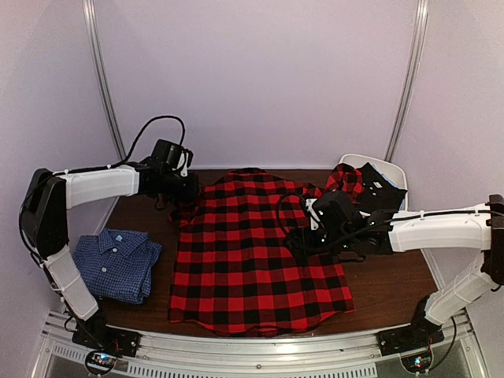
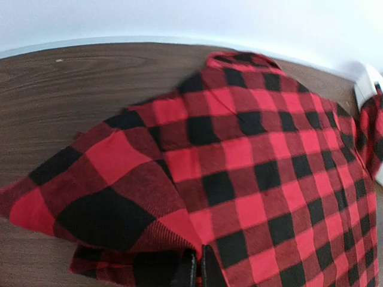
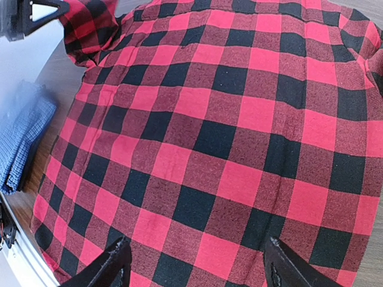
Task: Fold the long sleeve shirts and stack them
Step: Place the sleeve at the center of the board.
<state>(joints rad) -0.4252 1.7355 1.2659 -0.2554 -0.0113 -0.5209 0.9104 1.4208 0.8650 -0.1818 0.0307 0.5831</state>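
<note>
At the tabletop's point(image 1: 394, 287) far right we note a white bin point(image 1: 395, 170) holding plaid-and-black fabric point(image 1: 356, 183). Left hand point(image 2: 195, 272) pinches the plaid shirt point(image 1: 252, 252); right hand point(image 3: 197, 266) spread above it.

Soft, even, rather dim light falls from above; shadows on the tabletop point(image 1: 386, 283) are faint. Wrist views curve at their edges, and the blue shirt point(image 3: 21, 140) shows blurred.

flannel shirt point(image 1: 252, 252): centre of table point(image 1: 394, 287) | button-up shirt point(image 1: 116, 264): left of it, apart
</note>
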